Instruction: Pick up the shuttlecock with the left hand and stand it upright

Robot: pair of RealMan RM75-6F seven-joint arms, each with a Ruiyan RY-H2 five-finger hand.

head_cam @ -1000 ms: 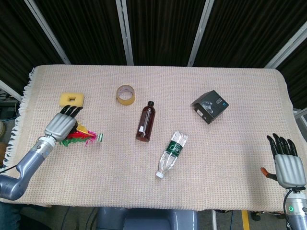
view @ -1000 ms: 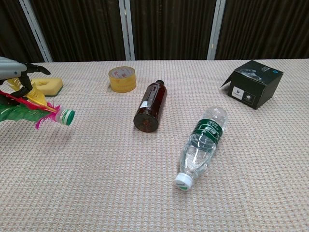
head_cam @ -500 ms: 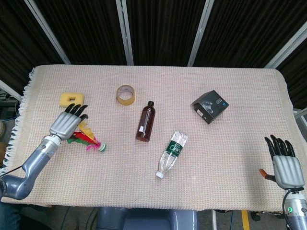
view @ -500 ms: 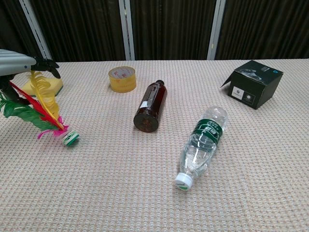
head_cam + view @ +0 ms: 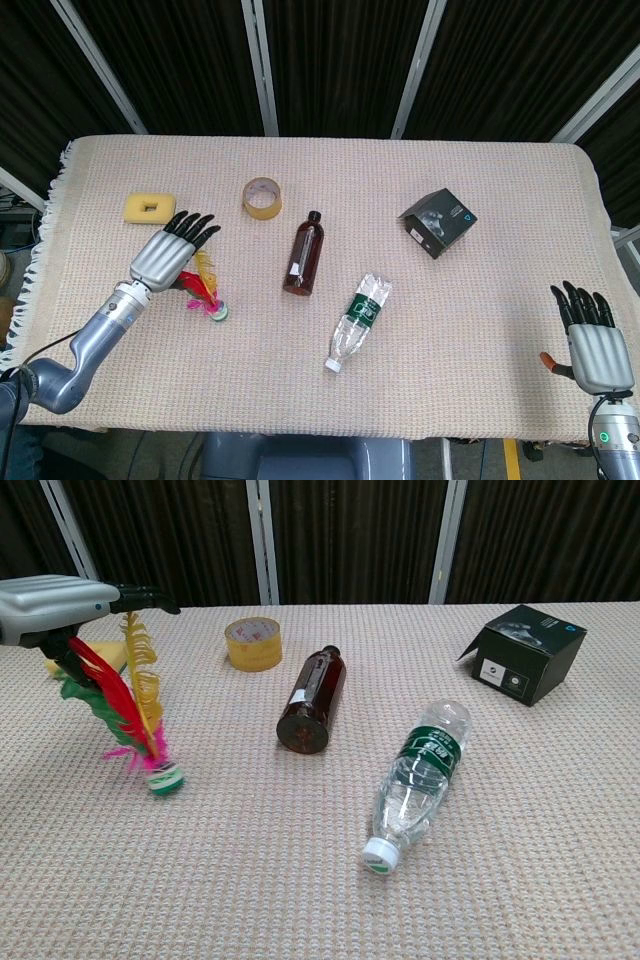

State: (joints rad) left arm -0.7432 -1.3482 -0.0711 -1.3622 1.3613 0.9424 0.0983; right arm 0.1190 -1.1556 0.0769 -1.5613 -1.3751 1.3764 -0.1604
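Note:
The shuttlecock [image 5: 135,705] has red, yellow, green and pink feathers and a green-and-white base. It stands nearly upright, leaning a little to the left, with its base on the cloth. My left hand [image 5: 55,608] is above it and holds the feather tops under the palm, fingers stretched forward. In the head view the shuttlecock [image 5: 207,292] sits just right of my left hand [image 5: 170,253], left of the brown bottle. My right hand [image 5: 591,338] hovers off the table's near right corner, fingers spread, holding nothing. It does not show in the chest view.
A brown bottle [image 5: 312,700] lies mid-table, with a clear water bottle [image 5: 420,775] lying to its right. A yellow tape roll [image 5: 252,643] and a yellow sponge [image 5: 149,207] sit at the back left. A black box [image 5: 525,652] stands at the back right.
My left hand has moved right and inward, carrying the shuttlecock. The shuttlecock swung from lying sideways to nearly upright, base down on the cloth. The right hand barely moved.

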